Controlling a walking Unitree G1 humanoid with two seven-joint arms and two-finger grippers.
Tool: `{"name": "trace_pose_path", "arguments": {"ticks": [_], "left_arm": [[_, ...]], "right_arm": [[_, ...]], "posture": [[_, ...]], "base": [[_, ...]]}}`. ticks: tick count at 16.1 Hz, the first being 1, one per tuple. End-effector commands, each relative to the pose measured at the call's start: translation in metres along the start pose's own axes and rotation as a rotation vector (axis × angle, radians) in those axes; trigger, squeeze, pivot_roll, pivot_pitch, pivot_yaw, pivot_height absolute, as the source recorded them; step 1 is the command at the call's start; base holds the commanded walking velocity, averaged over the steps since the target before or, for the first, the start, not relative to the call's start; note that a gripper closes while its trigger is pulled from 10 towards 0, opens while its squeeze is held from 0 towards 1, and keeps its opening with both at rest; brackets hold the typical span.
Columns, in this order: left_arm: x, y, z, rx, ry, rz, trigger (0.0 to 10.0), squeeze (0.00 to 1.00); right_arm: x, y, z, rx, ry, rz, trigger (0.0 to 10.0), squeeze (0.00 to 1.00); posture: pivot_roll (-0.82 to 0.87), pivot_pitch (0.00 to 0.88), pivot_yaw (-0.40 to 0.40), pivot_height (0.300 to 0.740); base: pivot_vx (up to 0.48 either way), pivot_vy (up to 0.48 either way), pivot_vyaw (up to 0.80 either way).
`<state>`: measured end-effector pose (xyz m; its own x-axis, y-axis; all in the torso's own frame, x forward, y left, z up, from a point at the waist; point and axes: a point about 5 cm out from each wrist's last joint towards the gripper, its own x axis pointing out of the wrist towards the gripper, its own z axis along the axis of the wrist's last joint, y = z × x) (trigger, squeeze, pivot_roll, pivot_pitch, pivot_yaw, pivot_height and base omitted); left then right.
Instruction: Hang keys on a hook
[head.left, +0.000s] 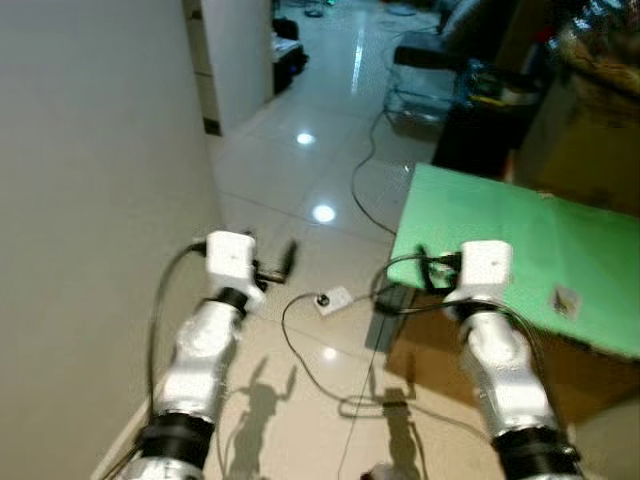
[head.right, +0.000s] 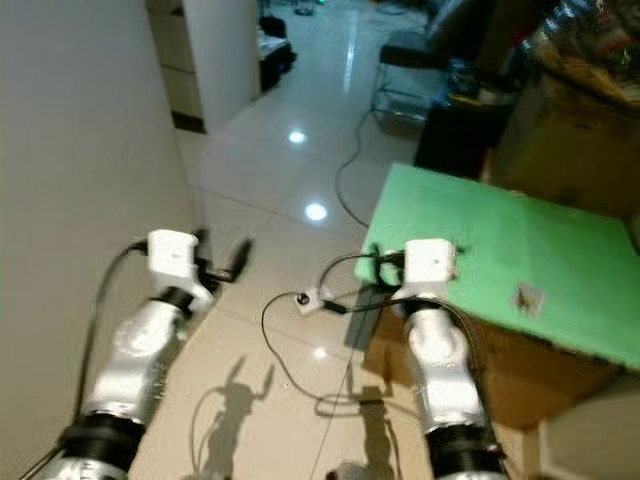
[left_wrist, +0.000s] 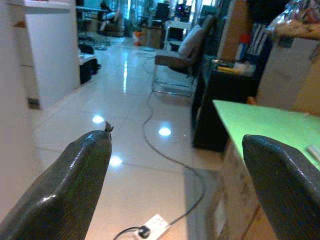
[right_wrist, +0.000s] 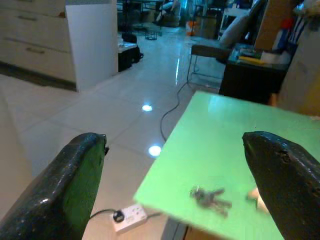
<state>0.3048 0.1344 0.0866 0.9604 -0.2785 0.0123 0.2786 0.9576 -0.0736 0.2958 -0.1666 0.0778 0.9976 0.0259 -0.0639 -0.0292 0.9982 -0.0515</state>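
Observation:
A small bunch of keys lies on a green board, near its front left corner; in the head views the keys are mostly hidden behind my right gripper. My right gripper is open and held in front of the board's near left edge, short of the keys, with nothing between its fingers. My left gripper is also open and empty, raised over the floor beside the pale wall. Both silver arms reach forward at about the same height.
The green board rests on a cardboard box. A white power strip and black cables lie on the glossy tiled floor between my arms. Behind stand a black cabinet, a chair and a white cupboard.

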Motion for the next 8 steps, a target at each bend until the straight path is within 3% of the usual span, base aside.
{"name": "trace_pose_path", "arguments": {"ticks": [1, 6, 8], "left_arm": [[0.0021, -0.0074, -0.0015, -0.008, 0.006, -0.016, 10.0, 0.00], [0.0022, -0.0076, -0.0020, 0.008, 0.015, -0.019, 10.0, 0.00], [0.0024, -0.0086, -0.0030, 0.024, 0.021, -0.021, 10.0, 0.00]], "right_arm": [[-0.0010, -0.0093, 0.0015, -0.007, -0.001, -0.025, 10.0, 0.00], [-0.0028, -0.0097, 0.0012, -0.007, -0.009, -0.039, 10.0, 0.00], [-0.0024, -0.0087, 0.0012, -0.039, -0.007, -0.040, 10.0, 0.00]], "posture": [[-0.06, 0.000, -0.017, 0.663], [-0.06, 0.000, -0.015, 0.655], [-0.06, 0.000, -0.017, 0.655]], "base": [[0.000, 0.000, -0.44], [0.000, 0.000, -0.56], [0.000, 0.000, 0.00]]}}
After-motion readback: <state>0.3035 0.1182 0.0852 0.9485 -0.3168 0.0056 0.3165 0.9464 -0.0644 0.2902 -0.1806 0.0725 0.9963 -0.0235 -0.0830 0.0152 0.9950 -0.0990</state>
